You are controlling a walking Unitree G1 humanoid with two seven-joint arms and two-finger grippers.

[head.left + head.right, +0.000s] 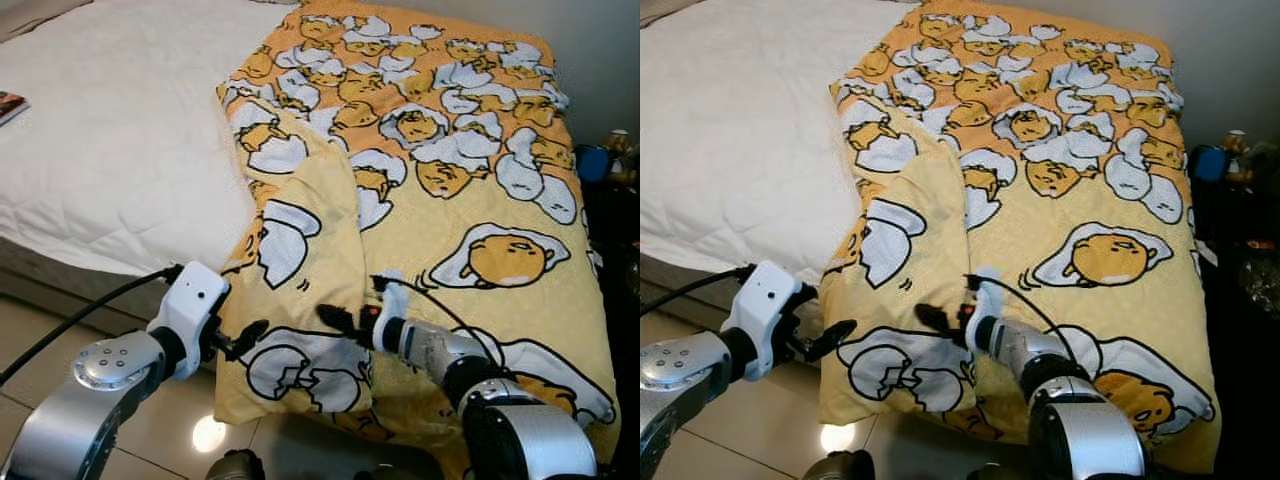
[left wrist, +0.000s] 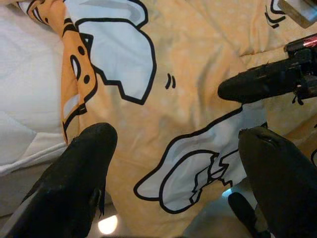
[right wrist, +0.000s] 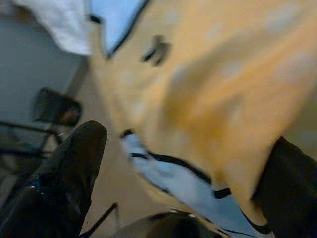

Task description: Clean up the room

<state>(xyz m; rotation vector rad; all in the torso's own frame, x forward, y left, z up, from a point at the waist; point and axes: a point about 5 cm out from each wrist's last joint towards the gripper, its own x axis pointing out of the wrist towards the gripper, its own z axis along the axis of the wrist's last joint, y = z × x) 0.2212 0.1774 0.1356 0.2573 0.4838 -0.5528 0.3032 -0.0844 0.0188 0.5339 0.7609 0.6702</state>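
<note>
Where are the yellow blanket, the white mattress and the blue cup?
yellow blanket (image 1: 470, 200), left eye view, patterned middle.
white mattress (image 1: 110, 130), left eye view, bare quilted top.
blue cup (image 1: 592, 162), left eye view, its side.

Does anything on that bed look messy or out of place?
Yes. The yellow cartoon blanket is askew: it covers just the bed's right side, its left edge folded over itself, its lower end hanging off the white mattress toward the floor. Both end effectors, left and right, sit at that drooping end.
</note>
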